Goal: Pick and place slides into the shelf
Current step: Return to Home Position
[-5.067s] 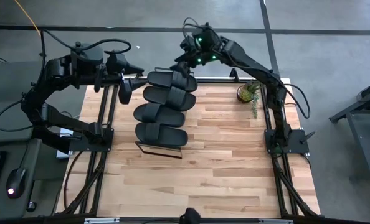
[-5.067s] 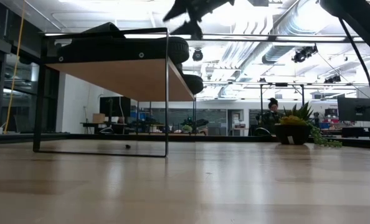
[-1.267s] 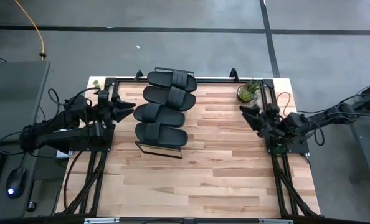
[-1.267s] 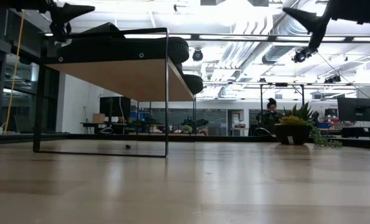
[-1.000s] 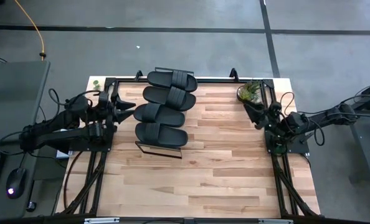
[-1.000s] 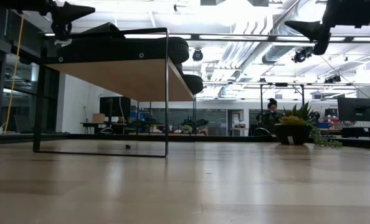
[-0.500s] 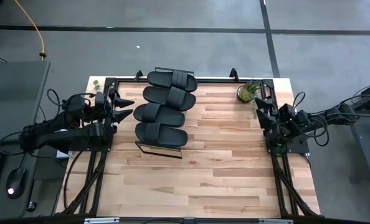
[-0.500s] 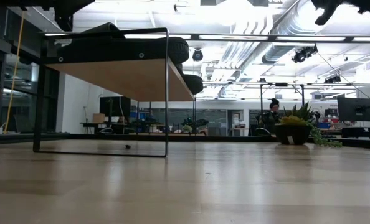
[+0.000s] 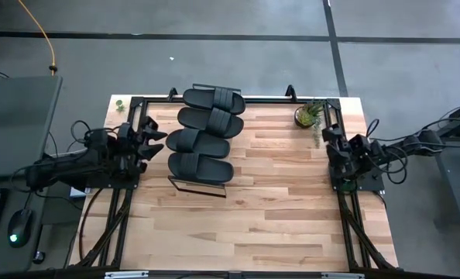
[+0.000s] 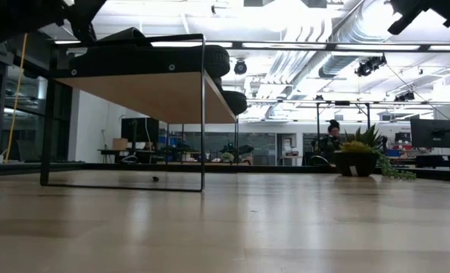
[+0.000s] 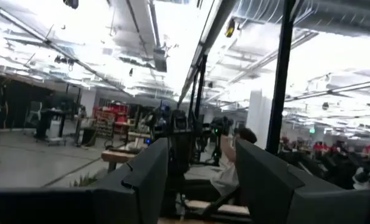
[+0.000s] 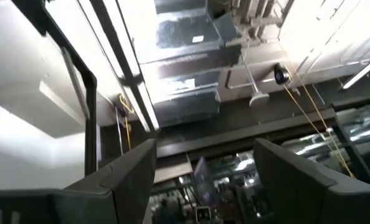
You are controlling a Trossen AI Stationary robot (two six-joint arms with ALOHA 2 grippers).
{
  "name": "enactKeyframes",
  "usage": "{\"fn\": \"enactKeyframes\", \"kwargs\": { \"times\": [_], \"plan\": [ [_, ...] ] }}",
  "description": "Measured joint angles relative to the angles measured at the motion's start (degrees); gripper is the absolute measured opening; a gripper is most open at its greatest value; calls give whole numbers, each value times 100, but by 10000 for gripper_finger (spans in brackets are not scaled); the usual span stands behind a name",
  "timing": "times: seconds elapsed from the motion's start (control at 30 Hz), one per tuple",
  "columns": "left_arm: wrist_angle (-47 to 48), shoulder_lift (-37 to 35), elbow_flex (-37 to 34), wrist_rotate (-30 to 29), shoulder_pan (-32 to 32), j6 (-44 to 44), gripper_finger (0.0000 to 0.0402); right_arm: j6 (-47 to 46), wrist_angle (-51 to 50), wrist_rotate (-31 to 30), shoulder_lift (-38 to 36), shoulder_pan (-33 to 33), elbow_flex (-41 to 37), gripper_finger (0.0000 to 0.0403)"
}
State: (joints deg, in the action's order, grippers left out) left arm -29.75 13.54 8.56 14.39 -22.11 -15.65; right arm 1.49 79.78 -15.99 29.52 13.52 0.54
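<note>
The left pincer hangs at the left edge of the surface, near the shelf but apart from it; its own wrist view shows the two dark fingers spread wide with nothing between them, only a bright room and ceiling lights beyond. The right pincer sits at the right edge of the surface, near a small potted plant and well apart from the shelf; its wrist view likewise shows the fingers parted and empty, pointing up at ceiling ducts. Neither wrist view shows the slides. The high view shows all four lying side by side in a row along the shelf, straps up, from the surface's far edge toward its middle; it shows little of the plank beneath them. The low view gives what the high view lacks: the plank's pale underside raised off the surface on a thin black frame, with rounded sole ends jutting past its edge; it also shows the plant at the right and a person far off in the room behind.
</note>
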Motion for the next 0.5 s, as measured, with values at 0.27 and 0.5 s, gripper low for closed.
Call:
{"fn": "enactKeyframes", "kwargs": {
  "times": [0.27,0.5],
  "plan": [
    [1,2,-360,-41,0,-105,172,-150,-482,-108,2,-2,0,258],
    [-321,8,-807,-44,0,-281,172,-192,-566,-295,2,-2,-2,258]
  ]
}}
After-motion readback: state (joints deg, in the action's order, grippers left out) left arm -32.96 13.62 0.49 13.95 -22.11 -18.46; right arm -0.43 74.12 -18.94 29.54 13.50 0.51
